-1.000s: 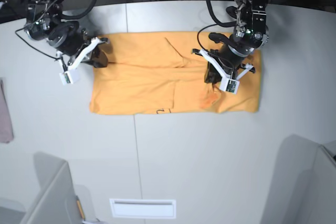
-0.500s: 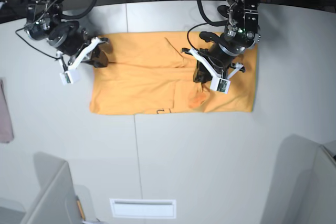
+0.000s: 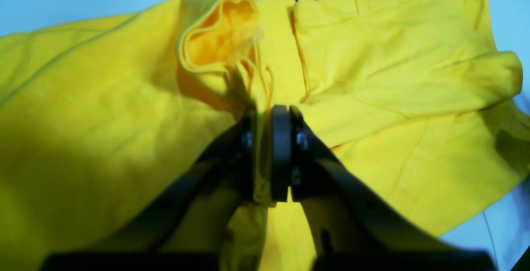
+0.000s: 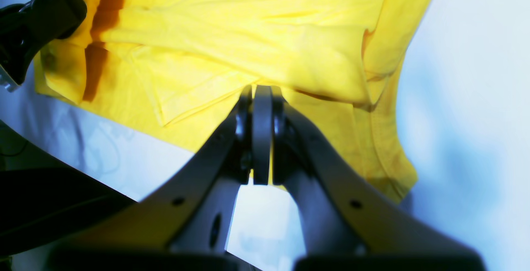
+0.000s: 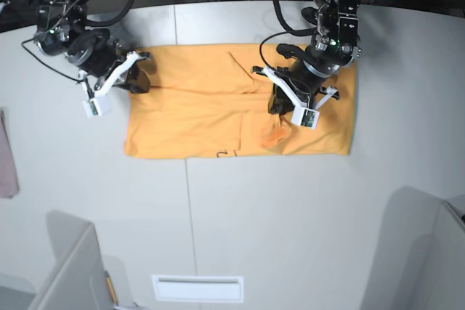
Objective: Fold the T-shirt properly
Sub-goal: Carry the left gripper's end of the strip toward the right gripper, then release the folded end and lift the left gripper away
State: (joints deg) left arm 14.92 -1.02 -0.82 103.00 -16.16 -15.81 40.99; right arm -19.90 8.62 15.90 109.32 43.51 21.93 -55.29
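shirt: T-shirt (image 5: 196,117) lies flat on the table (image 5: 290,208), far half of it, as a wide band running left-right; black line print just peeks out at its near edge.
left claw: left gripper (image 3: 271,153) is clamped on a bunched fold of the cloth, over the shirt's right part in the base view; a puckered loop of fabric stands up just beyond the jaws.
right claw: right gripper (image 4: 261,134) has its jaws pressed together above the shirt's far-left corner; the wrist view shows them over a cloth edge, no fabric pinched.
progress: looks like the long folds are in, giving the band shape; judged midway, with the cross fold (right end toward left) not finished. A wrinkle and a small lifted hump sit near the left claw.
left to do: release the gripped end.
edges: near edge fairly straight, right edge slightly slanted, far-left corner lying free.
open room: wide bare table near side and to the right; small mauve cloth (image 5: 7,157) at far-left table edge, well apart from the shirt.
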